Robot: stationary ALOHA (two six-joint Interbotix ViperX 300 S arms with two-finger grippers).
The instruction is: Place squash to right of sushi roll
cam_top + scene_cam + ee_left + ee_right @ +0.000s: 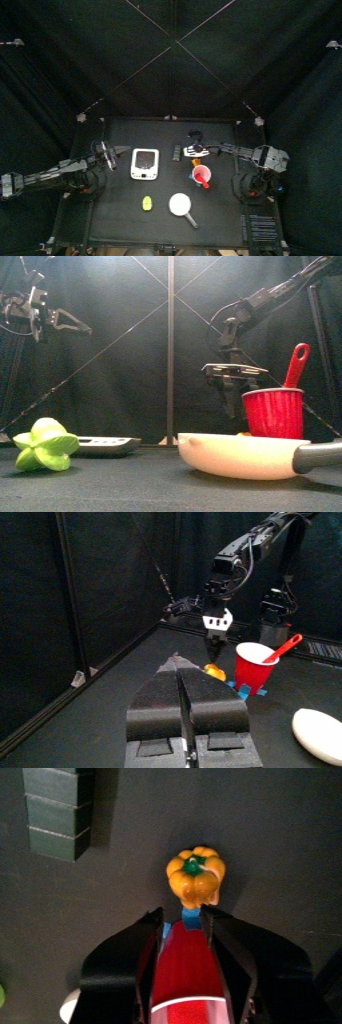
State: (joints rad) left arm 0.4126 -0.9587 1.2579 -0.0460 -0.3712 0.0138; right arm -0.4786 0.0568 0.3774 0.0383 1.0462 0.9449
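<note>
The squash, orange-yellow with a green stem, lies on the black table just beyond the tips of my right gripper. That gripper is open and hangs over it, not touching. The squash also shows in the left wrist view, below the right gripper and beside the red cup. The sushi roll, a dark ribbed block, lies off to one side; in the top view it is left of the right gripper. My left gripper is shut and empty, raised at the table's left.
The red cup holds a red spoon. A white frying pan lies at the front, a yellow-green lump at the front left. A white rectangular device lies left of centre.
</note>
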